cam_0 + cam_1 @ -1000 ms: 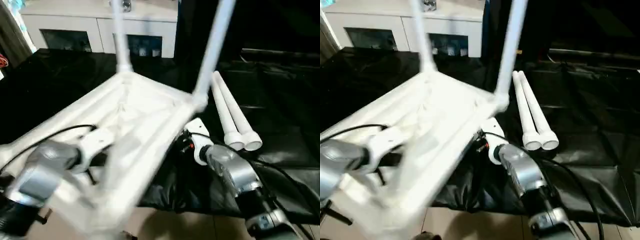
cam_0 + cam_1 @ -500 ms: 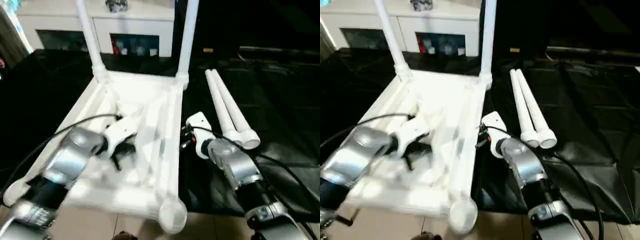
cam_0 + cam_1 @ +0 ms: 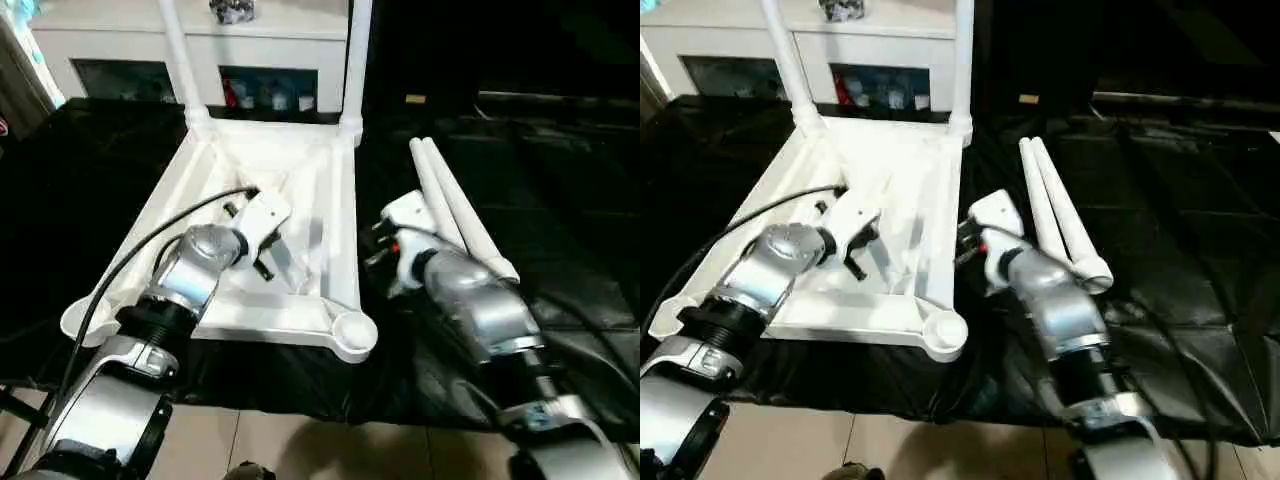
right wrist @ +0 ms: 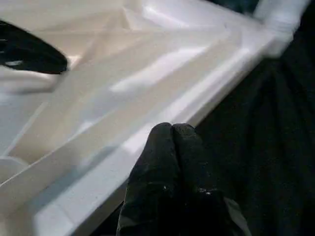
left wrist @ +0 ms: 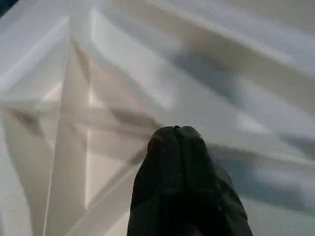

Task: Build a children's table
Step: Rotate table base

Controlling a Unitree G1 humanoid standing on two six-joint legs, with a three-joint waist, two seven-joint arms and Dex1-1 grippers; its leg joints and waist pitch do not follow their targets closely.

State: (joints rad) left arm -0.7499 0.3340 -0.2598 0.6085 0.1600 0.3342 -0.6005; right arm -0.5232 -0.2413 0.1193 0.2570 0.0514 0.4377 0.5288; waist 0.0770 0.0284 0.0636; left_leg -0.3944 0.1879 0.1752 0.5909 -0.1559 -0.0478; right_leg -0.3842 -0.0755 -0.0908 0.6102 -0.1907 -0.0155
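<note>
Tabletop (image 3: 300,200) lies upside down on the black-covered surface (image 3: 90,190), ribbed underside up, its near edge short of the surface's front edge. Two legs are fitted and upright in the far corner sockets: far-left leg (image 3: 178,60) and far-right leg (image 3: 355,60). The near-left socket (image 3: 75,322) and near-right socket (image 3: 354,331) are empty.

Left gripper (image 3: 268,262) hangs over the ribbed underside near the middle of the tabletop, fingers pressed together, gripping nothing; whether the tips touch the ribs cannot be told.

Right gripper (image 4: 172,135) sits just beside the tabletop's right rim, over the black cover, likewise closed and empty.

Two loose legs (image 3: 455,205) lie side by side, touching, on the surface to the right of the right gripper. Their long axes run from far to near, slanting slightly rightward, flared ends pointing toward the robot.

Judgement: the right arm is plainly the nearer to the loose legs, which lie just to its right. The next step should be to take one leg and stand it in the near-right socket; the closed gripper must open first, and the leg be turned from lying to upright.
</note>
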